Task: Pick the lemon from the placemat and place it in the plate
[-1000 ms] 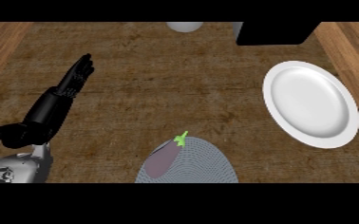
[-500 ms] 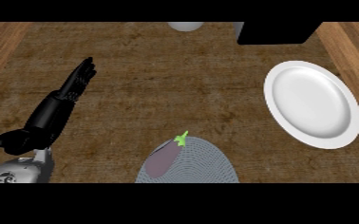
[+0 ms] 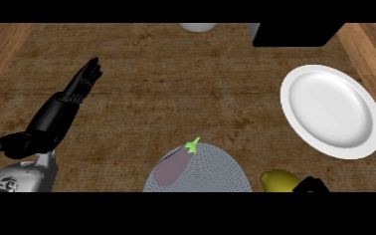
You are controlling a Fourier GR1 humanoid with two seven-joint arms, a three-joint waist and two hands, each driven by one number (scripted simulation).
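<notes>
Yellow shows first at the lower edge, where we find the lemon (image 3: 279, 181) just right of the placemat (image 3: 209, 172) rather than on its weave, held by the right hand. Touching the lemon's right side is a small black shape (image 3: 311, 185), part of the right hand; so little of it shows that we cannot tell how its fingers close on the fruit. The placemat is a grey, finely ribbed oval cut off by the lower edge, and on its left part lies a dull purple eggplant (image 3: 173, 168) with a bright green stem pointing up and to the right. At the lower left we see our grey left forearm coming in, and above it the left hand (image 3: 62, 110), black, open, its fingers straight and pressed together, pointing up and slightly right over the wood, holding nothing and well apart from the placemat. Farther out, on the right, the white plate (image 3: 329, 110) lies bare, near the table's wooden right border and well apart from the lemon. At the far edge we make out a pale round object (image 3: 198, 27), only partly in view, and to its right a black box (image 3: 297, 34).
</notes>
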